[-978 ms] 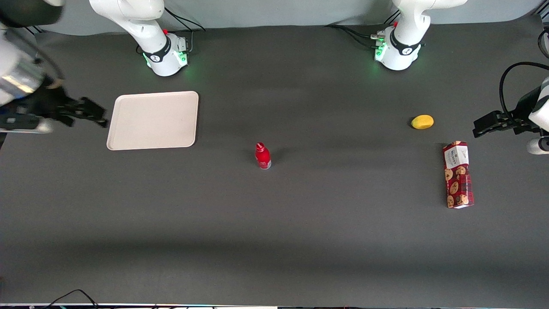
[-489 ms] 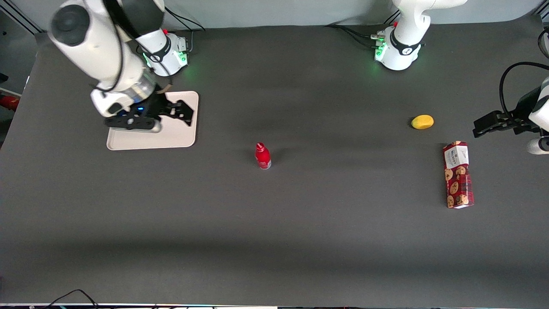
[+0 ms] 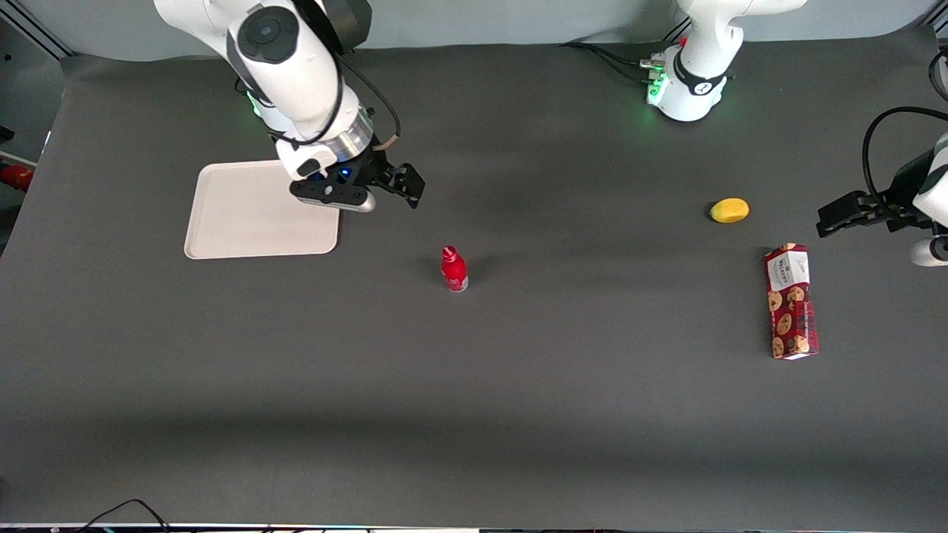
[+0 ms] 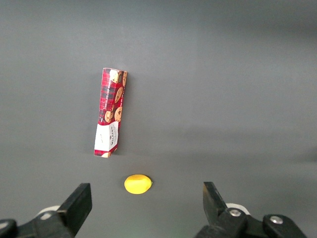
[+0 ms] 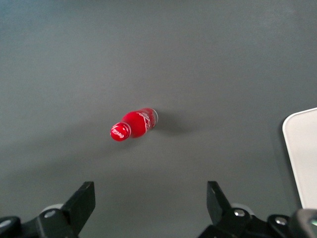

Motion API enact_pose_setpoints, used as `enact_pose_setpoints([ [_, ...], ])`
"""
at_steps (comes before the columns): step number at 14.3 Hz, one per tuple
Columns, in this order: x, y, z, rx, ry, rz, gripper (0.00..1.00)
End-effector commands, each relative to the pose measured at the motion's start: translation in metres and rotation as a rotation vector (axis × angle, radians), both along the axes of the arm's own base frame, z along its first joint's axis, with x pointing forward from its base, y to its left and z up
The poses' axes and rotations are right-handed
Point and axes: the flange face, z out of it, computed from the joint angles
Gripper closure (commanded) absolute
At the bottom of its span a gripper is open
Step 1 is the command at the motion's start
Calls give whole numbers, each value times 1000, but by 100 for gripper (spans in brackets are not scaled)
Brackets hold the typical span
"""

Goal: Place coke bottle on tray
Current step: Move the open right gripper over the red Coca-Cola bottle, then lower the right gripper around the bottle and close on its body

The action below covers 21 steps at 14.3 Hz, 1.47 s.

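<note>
1. The coke bottle [image 3: 454, 269] stands upright on the dark table [image 3: 518, 385], all by itself near the middle.
2. It is red with a red cap, and its base is silvery.
3. In the right wrist view the coke bottle [image 5: 133, 124] shows white writing on its side, and nothing touches it.
4. The tray [image 3: 252, 215] is flat and beige and lies on the table toward the working arm's end.
5. The tray has nothing lying on it, and it is well apart from the bottle.
6. The gripper [image 3: 412, 186] hangs in the air above the table, just beside the tray edge that faces the bottle.
7. It sits between the tray and the bottle, and it is farther from the front camera than the bottle.
8. Its two fingers are spread wide apart and hold nothing.
9. In the right wrist view the fingers [image 5: 84, 201] stick out with the bottle showing in the gap between them, well apart from both, and a corner of the tray [image 5: 303, 158] shows too.
10. A yellow lemon [image 3: 729, 210] lies toward the parked arm's end of the table.
11. A red cookie box [image 3: 791, 301] lies flat near the lemon, a bit nearer to the front camera.
</note>
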Motion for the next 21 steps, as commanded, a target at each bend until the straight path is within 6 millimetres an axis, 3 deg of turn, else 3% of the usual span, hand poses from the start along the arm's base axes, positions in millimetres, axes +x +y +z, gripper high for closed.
enact_pose_setpoints([
  [1, -7, 39, -24, -70, -47, -7, 0],
  [3, 1, 70, -52, -97, -46, 75, 0],
  [5, -7, 84, -78, -153, -65, 172, 0],
  [7, -3, 85, -96, -190, -72, 295, 0],
  [9, 3, 83, -98, -181, -67, 375, 0],
  [15, 34, 81, -112, -84, -72, 350, 0],
  [21, 37, 88, -138, -77, -30, 354, 0],
])
